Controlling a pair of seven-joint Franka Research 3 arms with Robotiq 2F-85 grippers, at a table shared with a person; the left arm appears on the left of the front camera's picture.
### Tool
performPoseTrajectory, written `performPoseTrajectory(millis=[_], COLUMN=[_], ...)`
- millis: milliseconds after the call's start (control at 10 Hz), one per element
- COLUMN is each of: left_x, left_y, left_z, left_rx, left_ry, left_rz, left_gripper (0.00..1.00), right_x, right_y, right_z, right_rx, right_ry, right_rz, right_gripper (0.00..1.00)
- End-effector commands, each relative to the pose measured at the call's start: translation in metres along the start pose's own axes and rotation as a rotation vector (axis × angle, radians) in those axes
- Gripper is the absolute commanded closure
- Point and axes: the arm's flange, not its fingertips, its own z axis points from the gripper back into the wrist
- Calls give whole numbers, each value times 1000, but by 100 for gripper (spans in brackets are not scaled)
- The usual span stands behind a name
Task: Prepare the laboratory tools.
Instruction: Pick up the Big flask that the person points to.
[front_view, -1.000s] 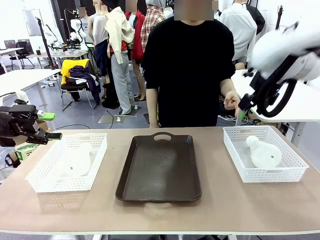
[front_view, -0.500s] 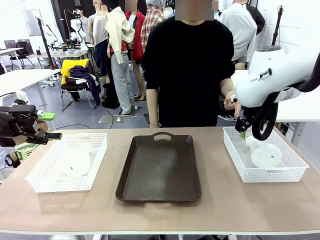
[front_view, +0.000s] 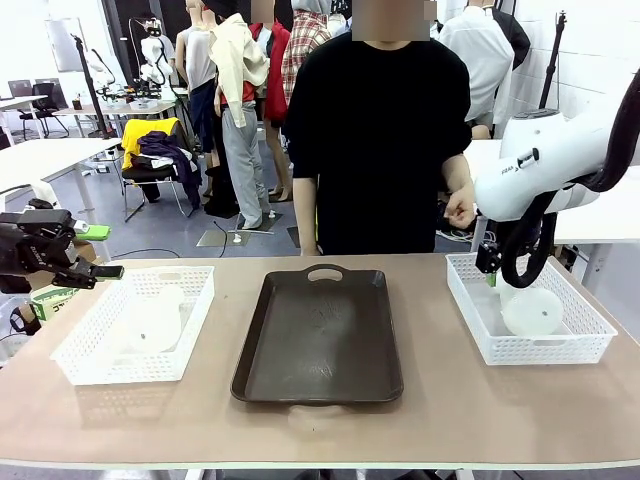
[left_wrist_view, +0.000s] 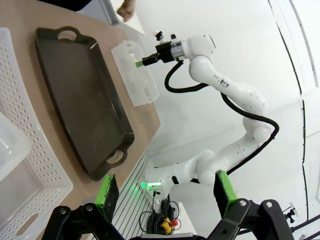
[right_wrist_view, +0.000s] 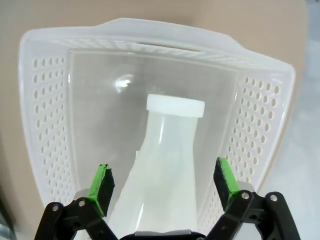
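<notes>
Right gripper (right_wrist_view: 162, 182) is spread wide, gripping nothing. Flask (right_wrist_view: 169, 150) lies on its side in the white basket (right_wrist_view: 47, 100), body framed between the fingers, neck pointing away. Left gripper (left_wrist_view: 162, 187) is also released, near the left basket (front_view: 130, 378), which holds the second flask (front_view: 150, 322).

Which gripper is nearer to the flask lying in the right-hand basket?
Right. The right gripper hangs open directly over that flask, looking down into its basket. The left gripper, also open, is far across the table, by the other basket.
</notes>
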Motion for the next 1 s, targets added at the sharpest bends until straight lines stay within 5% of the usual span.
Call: performPoseTrajectory(millis=[0,900], left_x=[-1,-1], left_y=[-1,-1], left_z=[2,2], left_rx=[-6,-6], left_ry=[4,4], left_rz=[-6,-6], left_gripper=[0,0], right_x=[15,34], right_y=[-5,-13], right_z=[-6,-38], right_rx=[24,13], right_ry=[33,102], right_rz=[-73,-162], right_gripper=[0,0])
